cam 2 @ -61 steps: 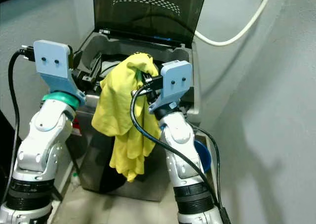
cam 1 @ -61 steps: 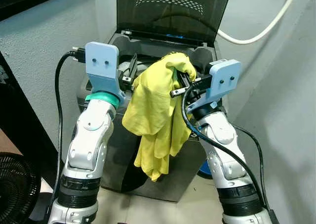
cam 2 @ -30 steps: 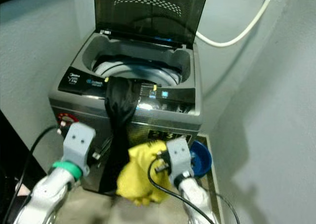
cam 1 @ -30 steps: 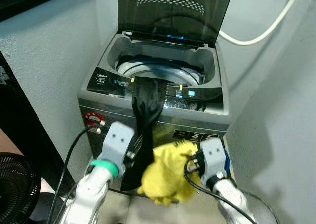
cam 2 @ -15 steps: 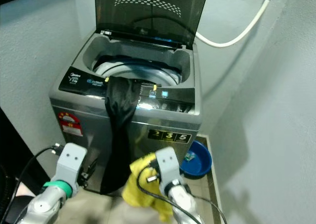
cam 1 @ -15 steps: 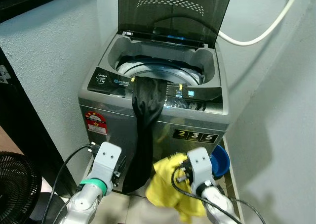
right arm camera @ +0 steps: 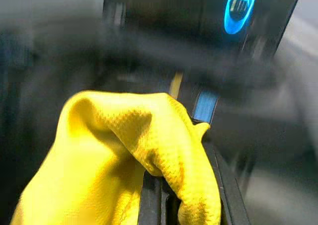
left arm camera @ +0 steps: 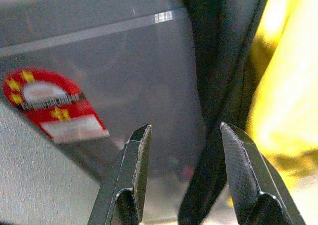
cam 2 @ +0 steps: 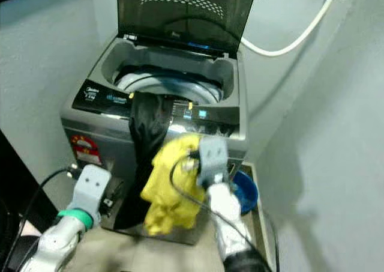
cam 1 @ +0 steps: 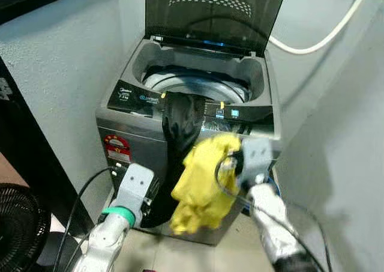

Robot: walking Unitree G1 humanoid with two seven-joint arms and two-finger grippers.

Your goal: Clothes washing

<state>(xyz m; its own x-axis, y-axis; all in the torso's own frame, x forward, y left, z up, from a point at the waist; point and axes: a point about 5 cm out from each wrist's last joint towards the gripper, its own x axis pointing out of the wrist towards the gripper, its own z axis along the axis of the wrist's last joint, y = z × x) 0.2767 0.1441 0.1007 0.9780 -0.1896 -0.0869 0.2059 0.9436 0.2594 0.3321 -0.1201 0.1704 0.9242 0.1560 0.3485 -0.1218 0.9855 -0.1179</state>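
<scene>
Right gripper [right arm camera: 181, 195], yellow garment [cam 1: 201, 185] hanging lengthwise

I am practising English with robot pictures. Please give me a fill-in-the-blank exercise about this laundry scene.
1. The right gripper is shut on a ____ cloth.
2. The washing machine has its lid standing ____.
3. A ____ garment hangs over the machine's front edge.
4. The left gripper has its fingers ____, holding nothing.

Missing words: yellow; open; black; open

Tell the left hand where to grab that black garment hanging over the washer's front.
Grip the black garment on its hanging strip below the washer rim, coming from the front. It dangles free there, narrow enough to pinch, and the open left hand is already level with it, beside the yellow cloth.
</scene>
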